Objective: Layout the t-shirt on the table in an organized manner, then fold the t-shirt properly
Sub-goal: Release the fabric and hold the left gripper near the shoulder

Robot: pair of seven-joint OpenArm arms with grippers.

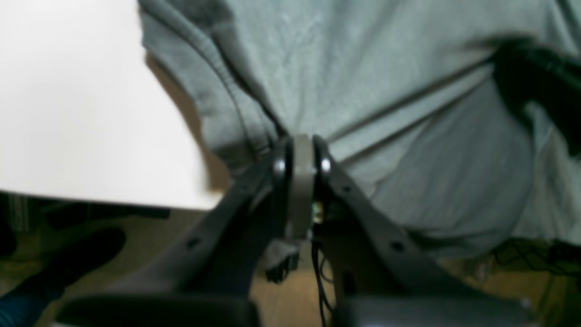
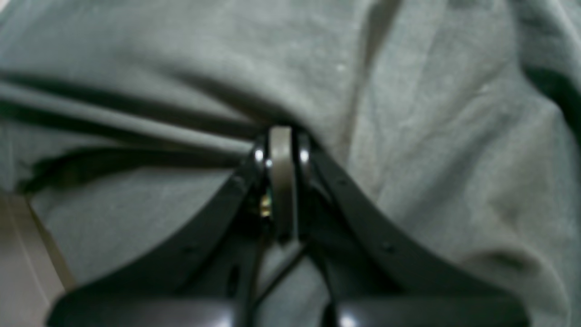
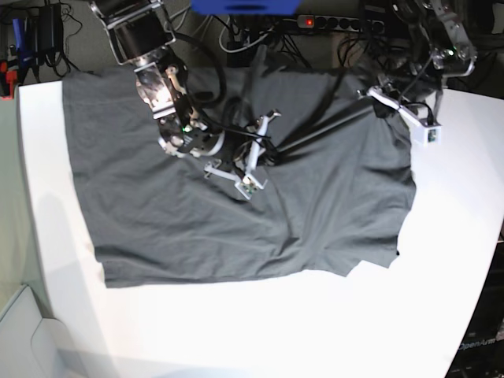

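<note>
T-shirt (image 3: 197, 213) is what fills most of the base view, a dark charcoal-grey one spread across the far half of the big white table (image 3: 260, 331), with its near edge running roughly straight across and bare tabletop all along the front and both sides. It's mostly flat but not tidy: a taut ridge of cloth runs from the middle up toward the far corner on that view's right, and the edge on that side is ragged and bunched.

Next down in size, the two arms. The right arm comes in from the far side on that view's left, and the right gripper (image 3: 264, 150) sits over the middle of the shirt. In its wrist view the fingers are pressed together on a pinch of fabric, with creases fanning out from the tips (image 2: 282, 136). The left gripper (image 3: 378, 96) is at the far corner on the base view's right, near the table's edge, fingers likewise closed tight on a fold of the shirt (image 1: 302, 145), and the seam lines pull straight toward it. That wrist view also catches the table's edge (image 1: 91, 136) and some floor below.

Both wrist views are blurry.
</note>
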